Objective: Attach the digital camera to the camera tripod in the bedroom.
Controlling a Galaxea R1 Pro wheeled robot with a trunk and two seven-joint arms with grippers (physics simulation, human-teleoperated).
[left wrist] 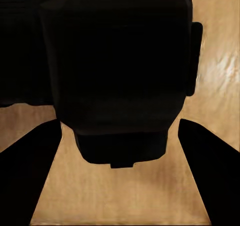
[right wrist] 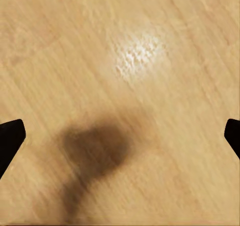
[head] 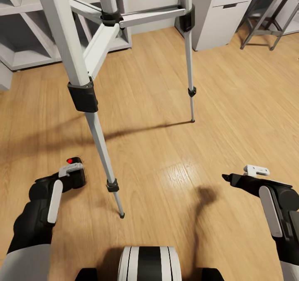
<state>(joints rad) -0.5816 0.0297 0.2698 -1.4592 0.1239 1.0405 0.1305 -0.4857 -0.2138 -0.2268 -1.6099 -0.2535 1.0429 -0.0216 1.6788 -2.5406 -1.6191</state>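
camera tripod (head: 89, 89) top cut off (head unseen), digital camera (left wrist: 120, 70) largely hidden behind left claw (head: 72, 177)

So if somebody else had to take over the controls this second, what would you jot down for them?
Left tool: shut on the small matte-black digital camera with the red button, held low above the light wooden plank floor.
Right tool: open and holding nothing, hovering over bare floor.
The tall silver-legged camera tripod with black joints stands just ahead, its nearest leg right beside the camera; its top is out of frame.
Done: camera picked up and brought to the tripod.
Left: raise the camera to the tripod's head and attach it, probably minding the legs on the way up.
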